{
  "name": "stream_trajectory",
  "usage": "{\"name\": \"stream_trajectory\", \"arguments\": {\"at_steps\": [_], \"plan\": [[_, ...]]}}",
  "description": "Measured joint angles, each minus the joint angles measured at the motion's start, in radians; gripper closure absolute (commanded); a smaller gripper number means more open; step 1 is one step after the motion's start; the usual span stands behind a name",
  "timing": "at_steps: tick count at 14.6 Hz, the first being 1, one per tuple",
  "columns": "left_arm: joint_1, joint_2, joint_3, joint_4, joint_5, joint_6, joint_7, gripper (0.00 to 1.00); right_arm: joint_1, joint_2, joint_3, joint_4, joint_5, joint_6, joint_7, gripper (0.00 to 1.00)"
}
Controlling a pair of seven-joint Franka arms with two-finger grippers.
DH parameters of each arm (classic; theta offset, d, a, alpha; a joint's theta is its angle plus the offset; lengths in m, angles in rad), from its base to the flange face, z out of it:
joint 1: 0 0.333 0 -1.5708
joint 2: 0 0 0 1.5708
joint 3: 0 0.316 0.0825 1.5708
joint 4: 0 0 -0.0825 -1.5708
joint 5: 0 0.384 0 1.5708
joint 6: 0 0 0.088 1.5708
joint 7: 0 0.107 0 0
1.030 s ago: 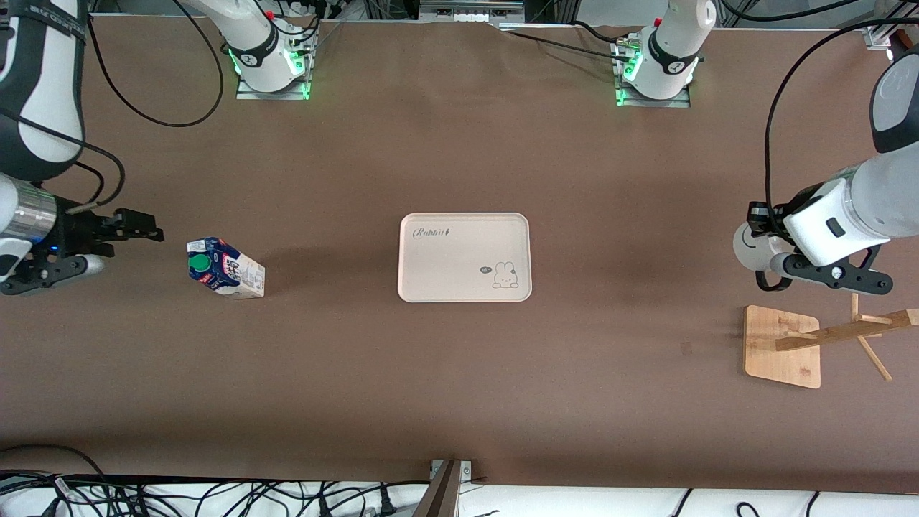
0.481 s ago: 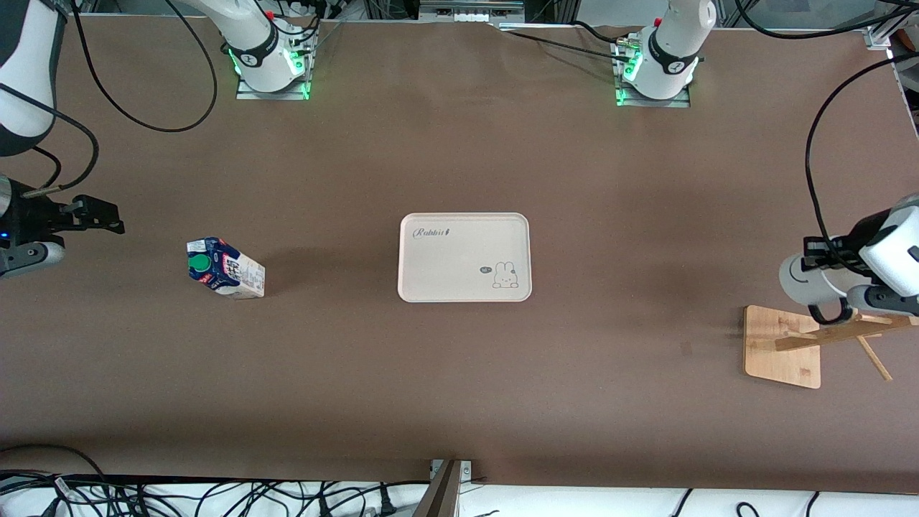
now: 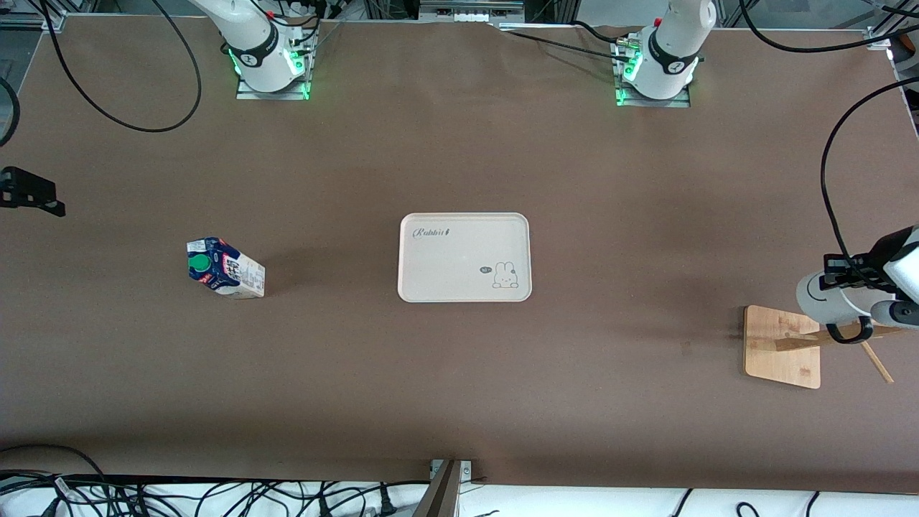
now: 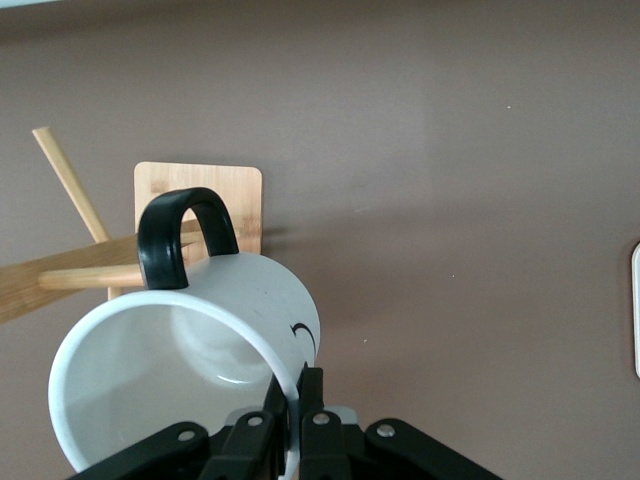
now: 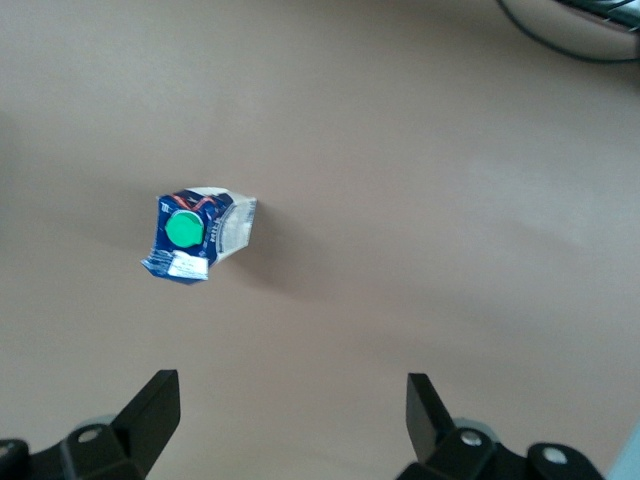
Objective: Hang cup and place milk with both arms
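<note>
- Small white mug with black loop handle (image 4: pixel 190 330) is up in the air, over the light wooden peg rack with a square base (image 3: pixel 782 346) at the left arm's end of the brown worktop (image 3: pixel 459 373).
- Left gripper (image 4: pixel 293 420): fingers clamped together on the mug's rim wall, one inside and one outside; mug upright, handle toward a rack peg.
- Mug looks rigid and smooth, probably ceramic: slippery, chips if knocked on wood. The rim pinch is a thin hold, so it may swing. The handle loop has to slide over the peg, so keep it clear of the fingers.
- Small gable-top milk carton with dark blue top and green cap (image 3: pixel 225 268) stands on the worktop, well apart from the rack, toward the right arm's end; the cream rectangular tray with rabbit print (image 3: pixel 464 257) lies between them.
- Right gripper (image 5: pixel 290 415): fingers wide apart, nothing held, high over the worktop near the carton.
- Carton: light, thin card walls, dents if squeezed. Best taken across the flat lower body, not the sloped top.
</note>
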Motion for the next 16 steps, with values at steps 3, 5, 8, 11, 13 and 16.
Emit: {"name": "stream_trajectory", "arguments": {"at_steps": [3, 5, 8, 11, 13, 16], "plan": [[0.029, 0.001, 0.001, 0.0, -0.035, -0.003, -0.001, 1.0, -0.067, -0.045, 0.107, -0.037, -0.02, 0.019, 0.029, 0.0], [0.058, 0.004, 0.001, 0.0, -0.043, -0.003, 0.003, 1.0, -0.105, -0.072, 0.162, -0.078, -0.02, 0.054, 0.097, 0.0], [0.082, 0.011, 0.001, 0.0, -0.044, -0.002, 0.01, 1.0, -0.139, -0.093, 0.234, -0.12, -0.038, 0.086, 0.179, 0.0], [0.09, 0.015, 0.001, -0.001, -0.044, -0.002, 0.01, 0.87, -0.161, -0.095, 0.241, -0.134, -0.042, 0.097, 0.188, 0.0], [0.09, 0.017, 0.001, -0.001, -0.044, -0.003, 0.01, 0.56, -0.183, -0.095, 0.241, -0.143, -0.042, 0.097, 0.188, 0.0], [0.09, 0.018, 0.001, -0.002, -0.044, -0.009, 0.01, 0.0, -0.198, -0.097, 0.241, -0.147, -0.042, 0.097, 0.188, 0.0]]}}
